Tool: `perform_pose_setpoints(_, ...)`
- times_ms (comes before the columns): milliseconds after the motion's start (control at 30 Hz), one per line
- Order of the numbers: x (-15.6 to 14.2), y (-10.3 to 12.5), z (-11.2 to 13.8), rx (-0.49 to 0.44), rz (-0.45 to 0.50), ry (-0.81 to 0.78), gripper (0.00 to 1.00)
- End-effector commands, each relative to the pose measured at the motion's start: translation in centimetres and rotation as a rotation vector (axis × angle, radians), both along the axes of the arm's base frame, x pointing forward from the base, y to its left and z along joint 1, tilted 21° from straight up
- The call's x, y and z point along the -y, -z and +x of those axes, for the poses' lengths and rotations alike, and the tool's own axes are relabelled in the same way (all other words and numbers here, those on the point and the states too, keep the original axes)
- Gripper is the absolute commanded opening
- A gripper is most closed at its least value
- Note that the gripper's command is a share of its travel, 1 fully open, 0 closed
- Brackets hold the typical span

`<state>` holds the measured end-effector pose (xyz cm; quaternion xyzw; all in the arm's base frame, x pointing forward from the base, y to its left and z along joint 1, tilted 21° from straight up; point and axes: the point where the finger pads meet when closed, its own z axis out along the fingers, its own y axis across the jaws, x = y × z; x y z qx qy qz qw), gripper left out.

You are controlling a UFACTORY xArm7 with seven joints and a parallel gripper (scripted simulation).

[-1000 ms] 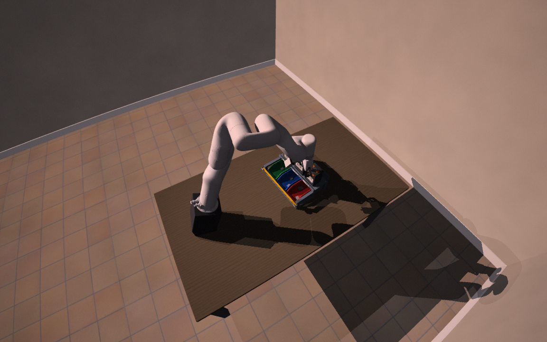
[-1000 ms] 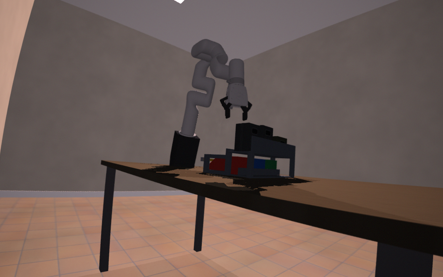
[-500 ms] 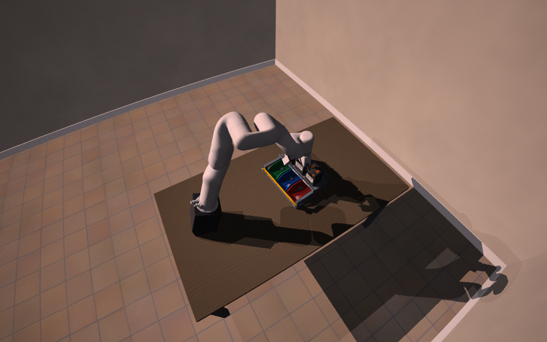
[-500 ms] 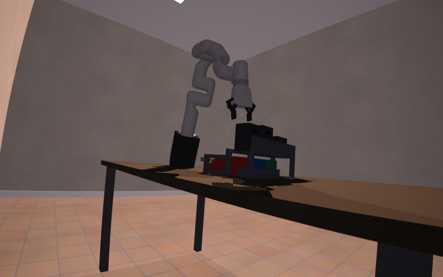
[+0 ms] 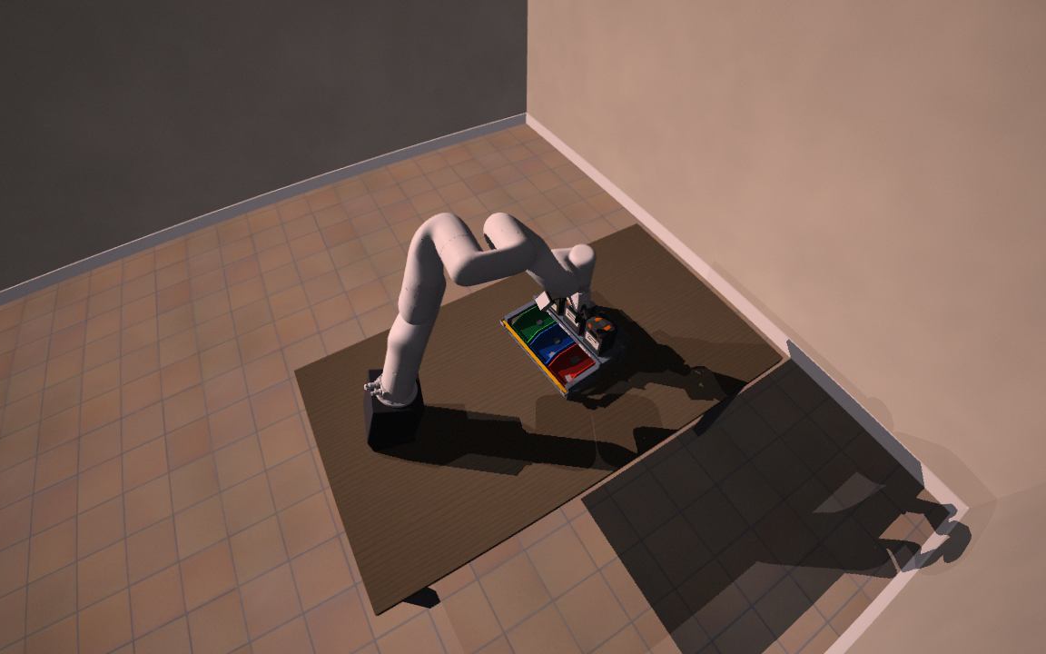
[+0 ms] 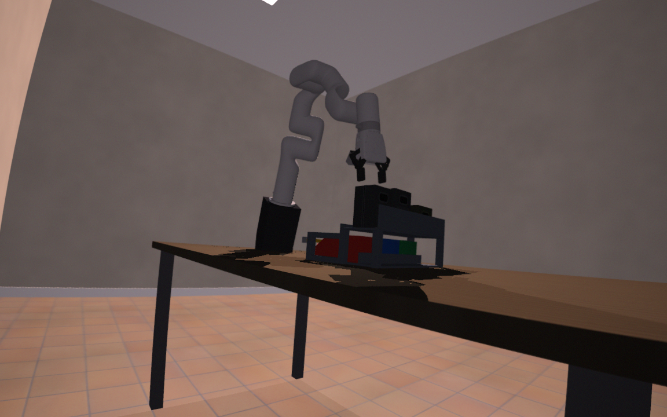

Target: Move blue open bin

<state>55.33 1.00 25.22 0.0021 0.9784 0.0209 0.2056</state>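
The blue open bin [image 5: 549, 344] sits in the middle of a low dark shelf [image 5: 563, 348] on the table, between a green bin [image 5: 533, 323] and a red bin [image 5: 572, 365]. From the side its blue back [image 6: 389, 245] shows under the shelf's top rail. My gripper [image 6: 368, 169] is open and empty. It points down and hangs a little above the dark boxes on the shelf top, over the back of the shelf. In the overhead view the gripper [image 5: 571, 310] is partly hidden by the wrist.
Dark boxes [image 6: 381, 197] stand on the shelf top; one shows an orange top [image 5: 599, 327]. The robot base [image 5: 393, 414] stands at the table's near left. The table edges drop to the tiled floor, with a wall behind the shelf.
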Motion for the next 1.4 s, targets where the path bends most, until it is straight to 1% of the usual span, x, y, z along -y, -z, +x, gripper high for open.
perform_pose_setpoints(0,-4.4,-0.2,0.1,0.004,-0.002,-0.008,1.0)
perform_pose_setpoints(400,-4.4,-0.2,0.1,0.004,-0.002,-0.008,1.0)
perform_pose_setpoints(567,-9.7,-0.2,-1.0,0.004,-0.002,-0.207,1.0)
perform_pose_setpoints(967,-9.7,-0.2,-1.0,0.004,-0.002,-0.207,1.0)
perform_pose_setpoints(1133,-15.0,-0.2,-2.0,0.004,-0.002,-0.207,1.0)
perform_pose_setpoints(1367,-15.0,-0.2,-2.0,0.004,-0.002,-0.207,1.0)
